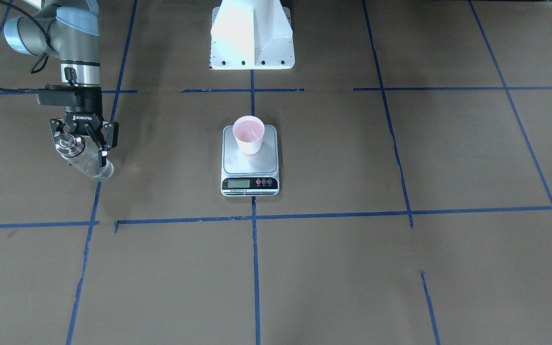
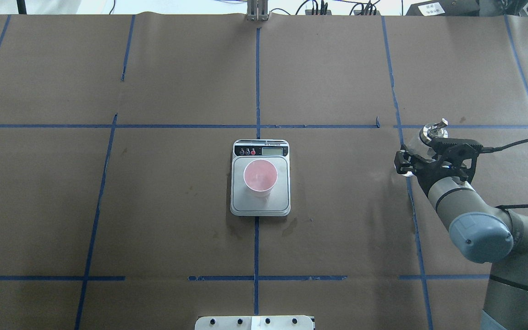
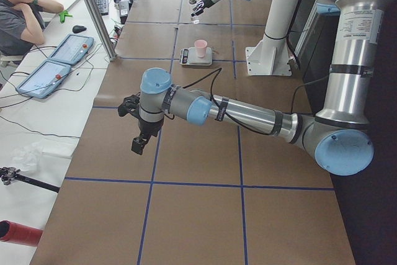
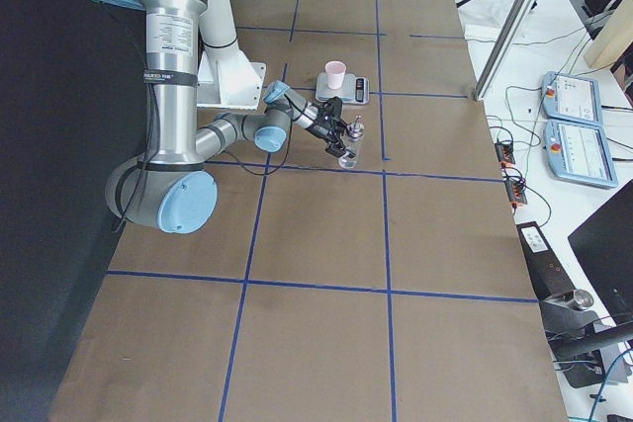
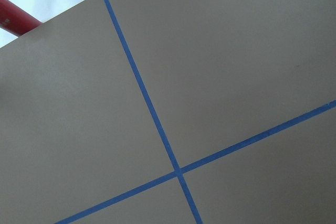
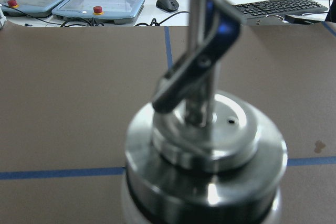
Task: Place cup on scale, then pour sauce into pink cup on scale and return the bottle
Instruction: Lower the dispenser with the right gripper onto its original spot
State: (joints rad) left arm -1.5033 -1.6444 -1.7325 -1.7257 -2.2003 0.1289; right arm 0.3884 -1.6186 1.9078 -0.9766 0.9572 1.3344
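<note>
The pink cup (image 1: 249,135) stands upright on the scale (image 1: 249,165) at the table's middle; both also show in the overhead view, cup (image 2: 260,178) on scale (image 2: 278,196). The clear glass bottle (image 1: 89,163) with its metal collar and spout is held tilted above the table at the robot's right side. My right gripper (image 1: 82,151) is closed on the bottle's upper part, seen from behind overhead (image 2: 434,153). The right wrist view shows the bottle's collar and spout (image 6: 205,145) close up. My left gripper (image 3: 138,144) hovers over the table's far left end; it is open.
The white robot pedestal (image 1: 252,36) stands behind the scale. Blue tape lines grid the brown table cover. An operator (image 3: 18,4) sits at a side desk with teach pendants (image 3: 71,48). A red object (image 5: 16,20) lies beyond the table's left end.
</note>
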